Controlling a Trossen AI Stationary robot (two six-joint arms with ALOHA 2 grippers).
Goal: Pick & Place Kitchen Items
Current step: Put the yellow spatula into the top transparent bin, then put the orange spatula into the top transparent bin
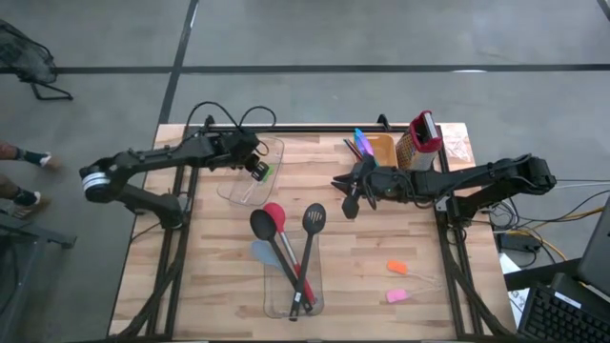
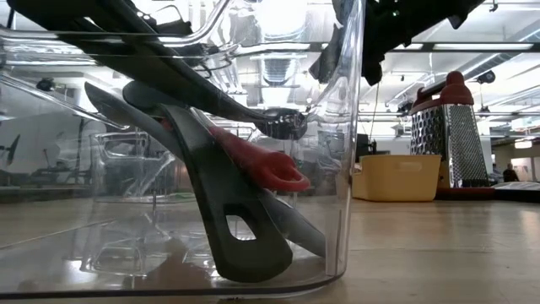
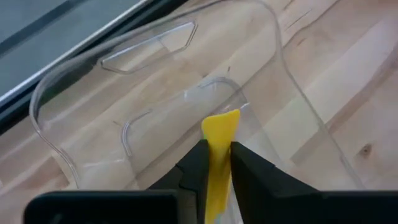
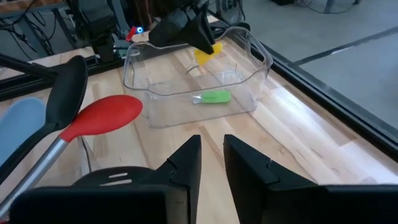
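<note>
Wooden counter [image 1: 219, 286] seen overhead: left tool [image 1: 257, 171] over a clear bin [image 1: 276, 148]; spoons [image 1: 276, 229] in another bin. Left wrist: its narrow fingers [image 3: 196, 165] pinch a yellow chunk [image 3: 221, 134]. Right wrist: right tool [image 4: 211, 155] narrow, empty; green chunk [image 4: 214, 97] inside the bin.
</note>
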